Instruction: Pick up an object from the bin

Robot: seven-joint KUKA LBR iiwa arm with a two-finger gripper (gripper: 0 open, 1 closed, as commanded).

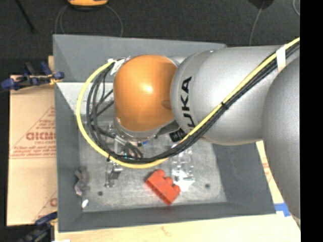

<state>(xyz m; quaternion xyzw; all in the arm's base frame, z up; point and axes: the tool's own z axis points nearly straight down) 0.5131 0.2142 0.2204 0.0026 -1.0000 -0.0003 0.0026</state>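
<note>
My gripper reaches down from under the orange wrist cover to the bin floor at the front left of centre. A red blocky piece lies on the floor to its right, near the front wall. Just beyond that block is a clear plastic piece, partly under the arm. A small dark grey crumpled thing lies to the gripper's left near the left wall, with a tiny white scrap in front of it. Nothing shows in the gripper.
The big silver arm and its looped cables cover the middle and back of the bin, hiding whatever lies there. Bare grey floor shows along the front between the dark thing and the red block.
</note>
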